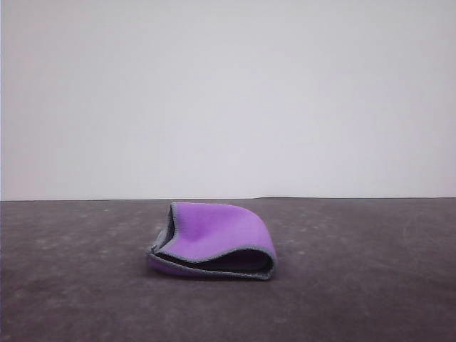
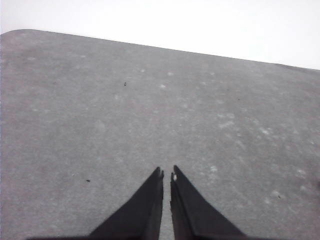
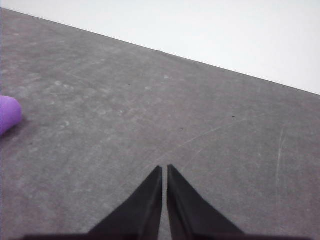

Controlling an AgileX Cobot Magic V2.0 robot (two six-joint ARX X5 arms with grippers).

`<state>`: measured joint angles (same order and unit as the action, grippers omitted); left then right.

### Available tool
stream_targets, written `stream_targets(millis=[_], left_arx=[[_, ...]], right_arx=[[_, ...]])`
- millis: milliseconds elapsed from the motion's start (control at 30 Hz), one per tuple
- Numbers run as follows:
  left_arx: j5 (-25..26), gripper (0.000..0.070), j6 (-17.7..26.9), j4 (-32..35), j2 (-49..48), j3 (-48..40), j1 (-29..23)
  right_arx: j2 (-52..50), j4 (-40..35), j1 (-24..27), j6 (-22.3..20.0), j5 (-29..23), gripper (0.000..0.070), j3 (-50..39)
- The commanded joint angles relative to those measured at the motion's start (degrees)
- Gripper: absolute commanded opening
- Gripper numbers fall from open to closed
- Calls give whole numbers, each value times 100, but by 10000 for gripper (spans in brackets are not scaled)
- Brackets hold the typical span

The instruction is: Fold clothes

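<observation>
A wide, dark grey, scuffed surface point(image 1: 370, 285) runs back to a plain pale wall point(image 1: 228, 92). Near its middle lies the cloth point(image 1: 214, 242), folded over with purple outside and its grey-edged mouth gaping forward. Nothing crowds it. The left end effector point(image 2: 167, 175) and the right end effector point(image 3: 164, 169) hover over bare surface, tips nearly together, empty.

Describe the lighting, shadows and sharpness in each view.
Front view: even, soft light; the folded purple cloth with grey stitched edge casts only a faint shadow. Left wrist view: slightly hazy, washed-out grey tabletop. Right wrist view: soft focus, pale glare-free background.
</observation>
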<state>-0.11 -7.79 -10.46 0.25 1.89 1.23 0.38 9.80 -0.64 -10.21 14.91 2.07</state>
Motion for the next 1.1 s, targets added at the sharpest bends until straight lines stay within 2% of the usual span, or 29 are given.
stream_targets(millis=[0, 200, 400, 600, 1067], left_arx=[[-12, 16, -46, -24, -11, -118, -9], [-11, 16, -46, -24, -11, -118, -9], [-12, 16, -46, -24, -11, -118, -9], [-12, 16, -46, -24, -11, -118, -9], [-12, 16, -46, -24, -11, -118, -9]], right_arx=[[-17, -68, -7, 83, -26, 10, -59], [-17, -27, -107, 174, -505, 10, -136], [-17, 7, -111, 546, -933, 10, -136], [-17, 25, -111, 677, -1043, 10, -136], [-17, -82, -105, 659, -1047, 10, -131]])
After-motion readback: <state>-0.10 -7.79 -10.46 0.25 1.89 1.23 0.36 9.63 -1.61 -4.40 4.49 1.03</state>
